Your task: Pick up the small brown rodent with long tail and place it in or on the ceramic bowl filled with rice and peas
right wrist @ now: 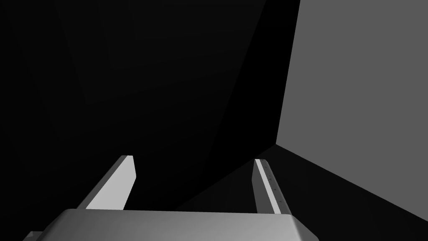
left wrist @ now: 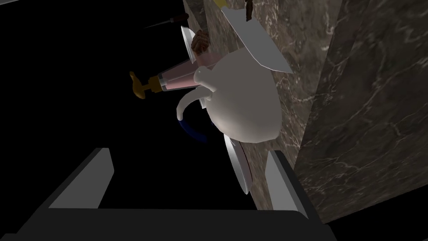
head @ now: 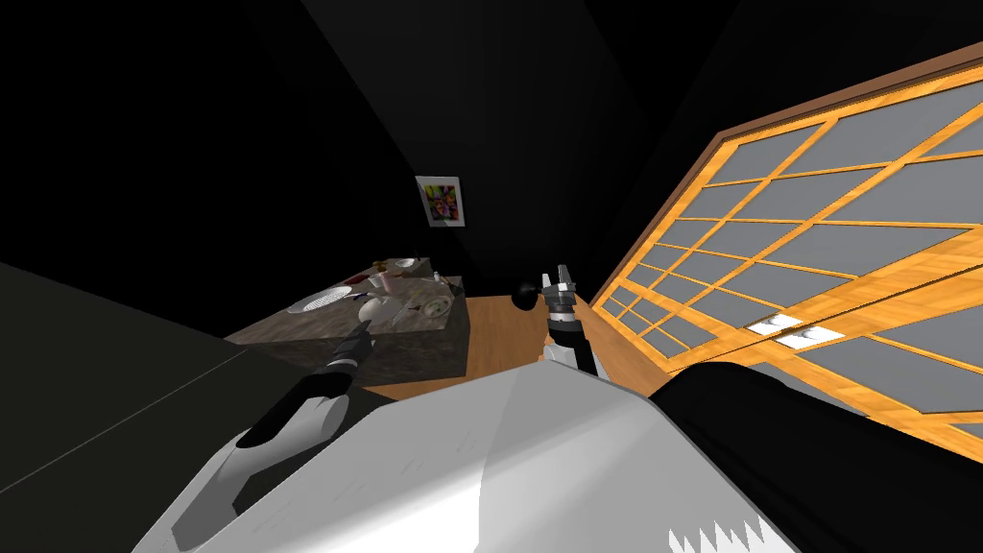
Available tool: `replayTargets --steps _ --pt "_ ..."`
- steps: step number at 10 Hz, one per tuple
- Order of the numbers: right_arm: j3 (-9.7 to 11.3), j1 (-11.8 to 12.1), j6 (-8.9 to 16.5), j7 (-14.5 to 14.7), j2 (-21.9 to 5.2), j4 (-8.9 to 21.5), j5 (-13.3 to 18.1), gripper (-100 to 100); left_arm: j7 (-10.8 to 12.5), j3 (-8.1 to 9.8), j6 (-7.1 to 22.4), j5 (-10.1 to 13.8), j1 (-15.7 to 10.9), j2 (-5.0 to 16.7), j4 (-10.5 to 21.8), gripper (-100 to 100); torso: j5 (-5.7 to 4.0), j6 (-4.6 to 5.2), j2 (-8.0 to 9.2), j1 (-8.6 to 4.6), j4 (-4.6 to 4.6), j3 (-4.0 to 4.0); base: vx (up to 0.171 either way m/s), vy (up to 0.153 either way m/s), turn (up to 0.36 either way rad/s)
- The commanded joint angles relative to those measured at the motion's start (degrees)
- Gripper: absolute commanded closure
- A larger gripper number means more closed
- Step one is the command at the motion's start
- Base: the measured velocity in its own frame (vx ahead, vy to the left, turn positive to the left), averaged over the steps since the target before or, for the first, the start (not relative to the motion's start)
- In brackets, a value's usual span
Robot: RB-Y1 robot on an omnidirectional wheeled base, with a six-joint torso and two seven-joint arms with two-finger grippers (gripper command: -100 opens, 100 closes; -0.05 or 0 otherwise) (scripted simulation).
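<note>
A dark marble table [head: 413, 336] holds several dishes. A round white dish with pale speckled filling [head: 437, 307] sits near its right front corner. My left gripper [head: 362, 332] hangs at the table's front edge, open [left wrist: 184, 184], with nothing between its fingers. Just beyond them stands a white teapot [left wrist: 244, 100]. Past the teapot a small brown ridged lump [left wrist: 200, 40] rests against a white plate; I cannot tell whether it is the rodent. My right gripper [head: 560, 278] is raised right of the table, open [right wrist: 192, 184] and holding nothing.
A pink pump bottle with a gold top [left wrist: 175, 81] stands behind the teapot. A thin white plate [left wrist: 238, 167] lies by my left fingers, and a knife [left wrist: 167, 20] further off. A black ball [head: 525, 296] sits on the wooden floor. A panelled screen [head: 816, 240] runs along the right.
</note>
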Motion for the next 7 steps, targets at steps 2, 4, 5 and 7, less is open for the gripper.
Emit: replayTargets --steps 2,4,5,7 --pt "0.0 0.0 0.0 0.0 0.0 0.0 0.0 0 -0.1 0.59 3.5 0.6 -0.2 0.5 0.5 -100 -0.01 0.0 -0.01 -0.02 -0.01 -0.01 0.036 -0.041 0.001" --pt "0.0 0.0 0.0 0.0 0.0 0.0 0.0 0 -0.5 1.89 7.5 1.7 -0.9 1.5 1.3 -100 0.0 0.0 0.01 -0.02 0.0 0.01 0.054 -0.055 -0.009" --pt "0.0 0.0 0.0 0.0 0.0 0.0 0.0 0 -0.5 1.89 8.0 1.7 -0.9 1.5 1.3 -100 -0.01 0.0 -0.04 -0.03 -0.01 -0.03 0.034 -0.026 0.005" --pt "0.0 0.0 0.0 0.0 0.0 0.0 0.0 0 -0.9 3.17 12.0 2.9 -1.7 2.5 2.0 -100 0.0 0.0 -0.09 0.02 -0.02 -0.05 0.081 -0.046 -0.01"
